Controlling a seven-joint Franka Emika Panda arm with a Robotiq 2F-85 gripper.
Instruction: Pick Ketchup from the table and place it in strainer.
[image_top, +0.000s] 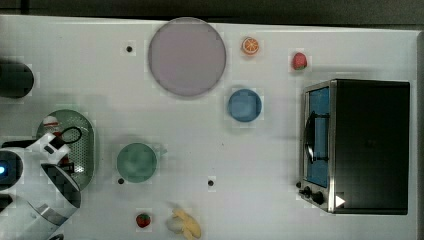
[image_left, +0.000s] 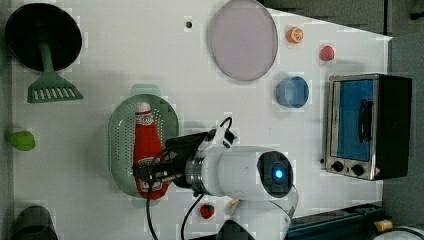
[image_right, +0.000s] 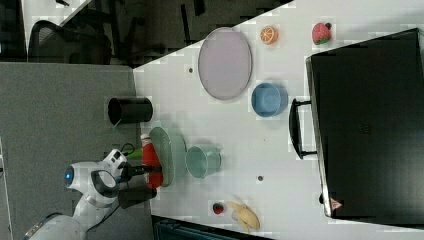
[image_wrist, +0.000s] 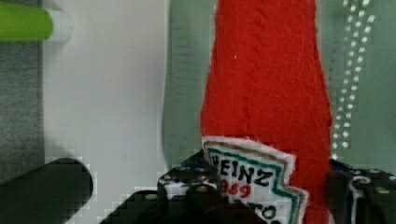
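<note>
1. One arm reaches over the strainer (image_left: 120, 132), wrist bent so the gripper (image_left: 150, 175) points across the basket in the left view.
2. Gripper state: jaws stand partly apart and are closed on the base of the Ketchup (image_left: 146, 145); in the wrist view the black fingers (image_wrist: 187, 186) flank the bottle's white label.
3. Ketchup (image_wrist: 266, 88) position: it lies along the strainer (image_wrist: 364, 84), over the perforated bottom, whitish cap pointing away from the gripper.
4. Right view: the Ketchup (image_right: 150, 160) stands against the near rim of the strainer (image_right: 167, 155), with the gripper (image_right: 150, 170) at its lower end.
5. Top view: the arm covers most of the bottle; the whitish cap shows inside the strainer (image_top: 82, 130).
6. Just beside the strainer sits a green cup (image_top: 136, 162); a strawberry (image_top: 143, 220) and a banana (image_top: 185, 223) lie near the table edge.
7. Farther off: a blue bowl (image_top: 245, 105), a round grey plate (image_top: 186, 56) and a toaster oven (image_top: 357, 145).
</note>
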